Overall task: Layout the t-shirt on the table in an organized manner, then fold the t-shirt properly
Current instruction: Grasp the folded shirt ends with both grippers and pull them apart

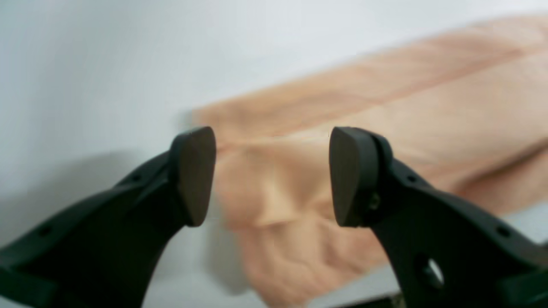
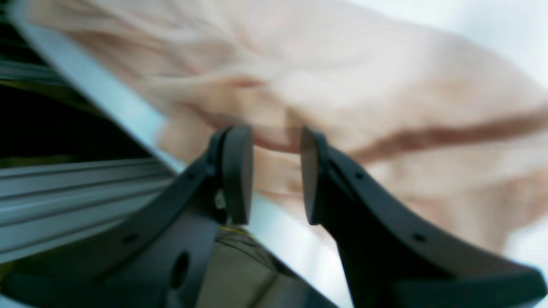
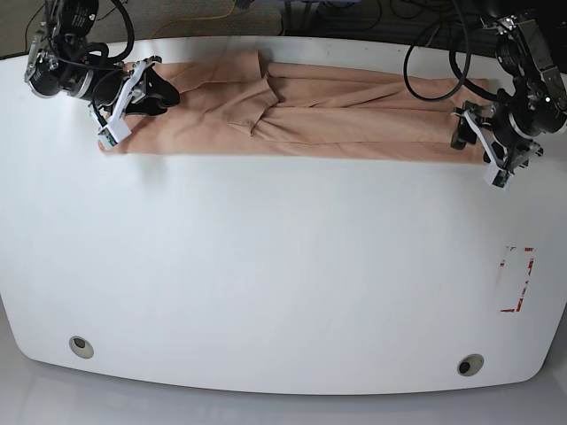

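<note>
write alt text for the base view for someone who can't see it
A peach t-shirt lies folded into a long strip along the far edge of a white table. The right pincer and left pincer are at opposite ends.

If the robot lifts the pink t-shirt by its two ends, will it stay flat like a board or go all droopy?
Probably droopy. The t-shirt already lies in soft creases and overlapping folds along the table, so it looks limp, not stiff. Held only at the ends, its middle would likely sag. It seems thin and light, so it may slide easily on the glossy top.

left gripper [image 1: 272, 176] is partly open; right gripper [image 2: 276, 173] stands narrowly parted.
</note>
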Action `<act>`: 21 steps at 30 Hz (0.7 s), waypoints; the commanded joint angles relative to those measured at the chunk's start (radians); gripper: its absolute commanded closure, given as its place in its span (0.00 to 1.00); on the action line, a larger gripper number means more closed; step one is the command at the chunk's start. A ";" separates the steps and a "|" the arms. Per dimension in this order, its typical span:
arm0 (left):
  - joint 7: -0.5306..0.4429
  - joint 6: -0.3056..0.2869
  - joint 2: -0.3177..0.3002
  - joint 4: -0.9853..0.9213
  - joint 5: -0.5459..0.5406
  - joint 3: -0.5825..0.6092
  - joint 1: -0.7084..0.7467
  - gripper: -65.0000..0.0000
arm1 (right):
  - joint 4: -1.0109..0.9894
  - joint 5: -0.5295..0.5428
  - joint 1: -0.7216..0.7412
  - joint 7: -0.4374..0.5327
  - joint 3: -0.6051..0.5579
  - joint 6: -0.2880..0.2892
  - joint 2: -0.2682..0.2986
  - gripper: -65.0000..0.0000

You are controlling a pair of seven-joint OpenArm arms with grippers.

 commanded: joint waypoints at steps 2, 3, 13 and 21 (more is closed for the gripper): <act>-0.018 0.000 0.026 0.019 0.005 -0.008 0.010 0.40 | 0.019 -0.094 0.004 0.037 0.015 0.001 -0.010 0.70; -0.018 0.000 0.033 0.019 0.008 -0.008 0.013 0.40 | 0.019 -0.116 0.004 0.048 0.014 0.001 -0.013 0.70; -0.079 0.006 0.058 -0.019 0.071 -0.002 0.079 0.40 | -0.055 -0.292 0.005 0.193 -0.032 0.001 -0.022 0.83; -0.079 0.000 0.056 -0.131 0.157 -0.004 0.052 0.40 | -0.145 -0.424 0.014 0.365 -0.129 0.001 -0.015 0.85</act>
